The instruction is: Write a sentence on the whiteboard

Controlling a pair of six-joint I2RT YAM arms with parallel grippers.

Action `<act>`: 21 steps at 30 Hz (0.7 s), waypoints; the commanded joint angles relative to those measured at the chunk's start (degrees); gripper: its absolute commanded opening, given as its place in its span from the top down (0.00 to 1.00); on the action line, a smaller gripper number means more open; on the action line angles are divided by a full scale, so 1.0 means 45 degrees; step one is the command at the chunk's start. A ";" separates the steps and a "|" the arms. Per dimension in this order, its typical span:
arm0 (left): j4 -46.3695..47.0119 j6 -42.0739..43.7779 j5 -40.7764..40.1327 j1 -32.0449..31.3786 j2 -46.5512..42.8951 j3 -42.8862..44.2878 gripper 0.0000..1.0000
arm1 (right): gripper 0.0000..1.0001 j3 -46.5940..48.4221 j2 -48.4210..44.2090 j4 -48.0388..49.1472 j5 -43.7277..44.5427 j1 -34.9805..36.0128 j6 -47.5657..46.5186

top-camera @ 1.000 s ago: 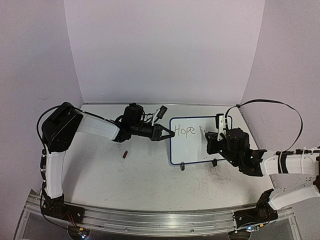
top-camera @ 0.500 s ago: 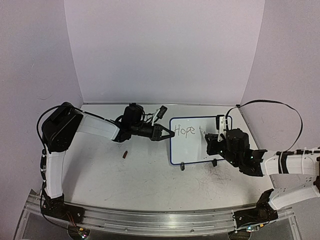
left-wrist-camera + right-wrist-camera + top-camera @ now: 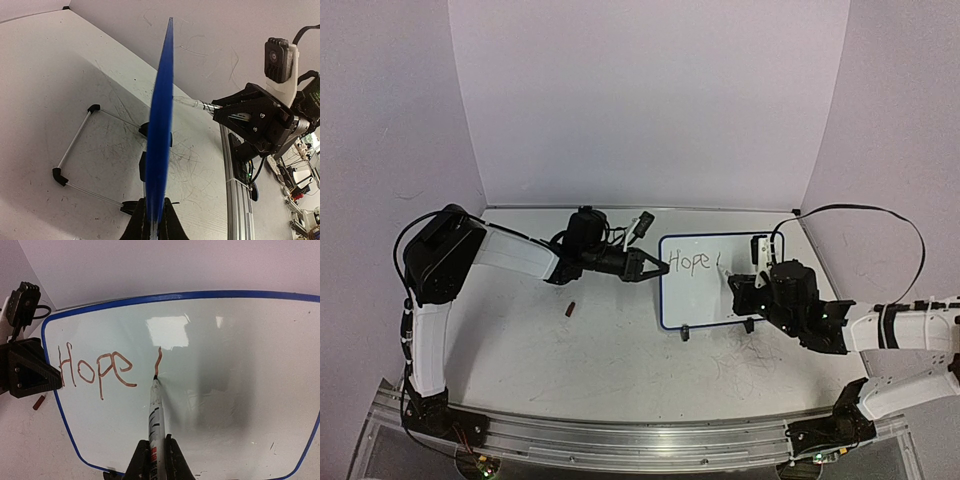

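The whiteboard (image 3: 705,300) stands tilted on the table, its blue frame edge-on in the left wrist view (image 3: 162,120). My left gripper (image 3: 663,268) (image 3: 156,207) is shut on the frame's left edge. The sentence reads only "Hope" (image 3: 95,371) (image 3: 688,262), followed by a short upright stroke (image 3: 159,359). A white marker (image 3: 155,412) is held in my right gripper (image 3: 156,445) (image 3: 742,285), which is shut on its barrel. The marker's tip touches the board at the foot of that stroke.
A small dark-red marker cap (image 3: 571,309) lies on the scuffed tabletop left of the board. Two black clip feet (image 3: 686,331) and a white wire stand (image 3: 75,145) hold the board up. An aluminium rail (image 3: 620,440) runs along the near edge.
A short upright stroke has appeared to the right of "Hope" as the marker tip came down the board. The left gripper has kept its hold without moving.
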 commanded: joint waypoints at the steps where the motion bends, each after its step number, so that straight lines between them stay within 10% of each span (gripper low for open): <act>1: 0.0203 0.0198 -0.0092 0.0036 -0.0401 -0.0216 1.00 | 1.00 -0.0158 -0.0212 -0.0603 0.0040 0.0107 0.0371; 21: 0.0205 0.0129 -0.0101 0.0037 -0.0481 -0.0322 1.00 | 1.00 0.0547 0.0297 0.0385 0.0802 0.0099 -0.0348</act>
